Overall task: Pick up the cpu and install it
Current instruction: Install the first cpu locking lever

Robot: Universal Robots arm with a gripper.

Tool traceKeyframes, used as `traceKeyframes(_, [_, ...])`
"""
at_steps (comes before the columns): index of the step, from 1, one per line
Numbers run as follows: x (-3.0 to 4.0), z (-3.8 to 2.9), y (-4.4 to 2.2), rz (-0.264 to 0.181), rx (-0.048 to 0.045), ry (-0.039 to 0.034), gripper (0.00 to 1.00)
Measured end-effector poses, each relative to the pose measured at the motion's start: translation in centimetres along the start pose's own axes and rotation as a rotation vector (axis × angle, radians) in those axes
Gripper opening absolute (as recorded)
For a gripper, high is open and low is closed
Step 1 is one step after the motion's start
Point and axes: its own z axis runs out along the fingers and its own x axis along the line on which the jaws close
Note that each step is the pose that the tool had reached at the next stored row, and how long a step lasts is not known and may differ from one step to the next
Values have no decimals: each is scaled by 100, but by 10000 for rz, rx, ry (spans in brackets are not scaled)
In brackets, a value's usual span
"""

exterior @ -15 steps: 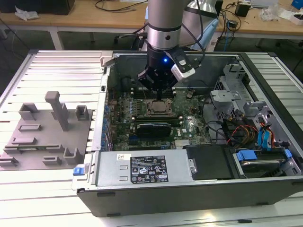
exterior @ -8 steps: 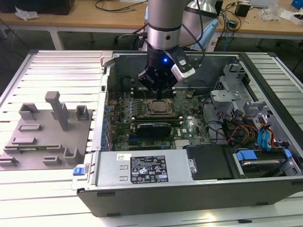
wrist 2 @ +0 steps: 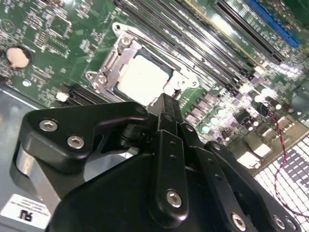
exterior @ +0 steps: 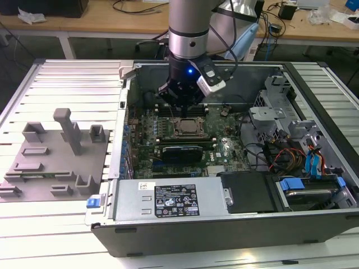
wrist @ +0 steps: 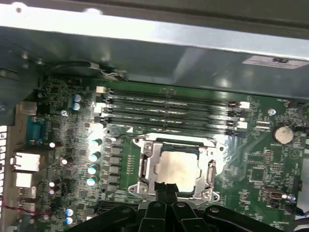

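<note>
Cpu [wrist: 176, 169]: lies flat inside the socket [wrist: 144, 166]; the job looks nearly done.
Pincer [wrist: 165, 186]: hangs just above the socket; it is shut.

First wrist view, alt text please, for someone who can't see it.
A pale square cpu sits inside the metal-framed socket on a green motherboard, with the black gripper right at the socket's edge. Long memory slots run alongside the socket.

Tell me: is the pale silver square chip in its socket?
In: the chip lies flat within the socket's metal frame, under the gripper.
</note>
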Motion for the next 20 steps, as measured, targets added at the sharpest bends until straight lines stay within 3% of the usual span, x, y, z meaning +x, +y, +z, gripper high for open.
traceKeyframes(4, [146,-3,23,0,0,0,11])
traceKeyframes(8, [384,-9,64,1,0,-1,11])
traceKeyframes(11, [420,-11,67,0,-18,-2,11])
traceKeyframes(12, [424,-11,68,3,-80,-18,11])
traceKeyframes(13, [436,-11,69,5,-214,-50,11])
traceKeyframes(14, [468,-11,73,13,-458,-127,11])
traceKeyframes(15, [493,-12,75,26,-929,-245,11])
traceKeyframes(16, [499,-12,76,35,-1210,-303,11])
traceKeyframes(17, [500,-12,76,38,-1319,-323,11])
traceKeyframes(20, [501,-12,76,40,-1363,-328,11])
